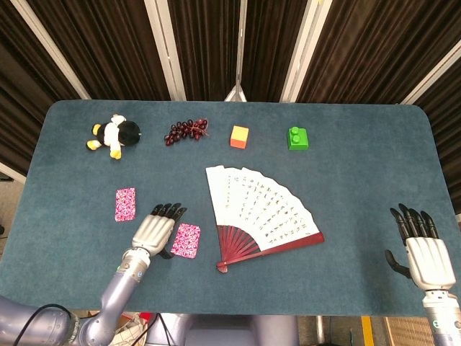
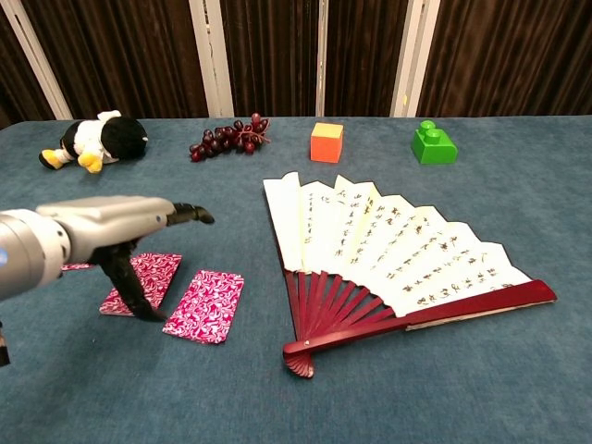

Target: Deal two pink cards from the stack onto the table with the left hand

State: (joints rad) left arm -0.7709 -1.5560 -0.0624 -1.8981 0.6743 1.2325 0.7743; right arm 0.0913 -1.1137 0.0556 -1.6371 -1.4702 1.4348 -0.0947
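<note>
Three patches of pink patterned cards lie on the blue table. One single card (image 1: pixel 124 204) lies furthest left, and only a sliver of it (image 2: pixel 76 266) shows in the chest view. The stack (image 2: pixel 148 276) sits under my left hand (image 1: pixel 155 231), which hides it in the head view. A second single card (image 1: pixel 186 240) lies flat just right of the hand, also seen in the chest view (image 2: pixel 205 293). The left hand (image 2: pixel 111 231) hovers over the stack with fingers stretched out and nothing in them; its thumb points down beside the stack. My right hand (image 1: pixel 421 249) rests open at the table's near right edge.
A spread paper fan (image 1: pixel 263 213) with red ribs lies right of the cards. Along the far side sit a toy penguin (image 1: pixel 113 135), dark grapes (image 1: pixel 186 130), an orange cube (image 1: pixel 239 136) and a green brick (image 1: pixel 298 138).
</note>
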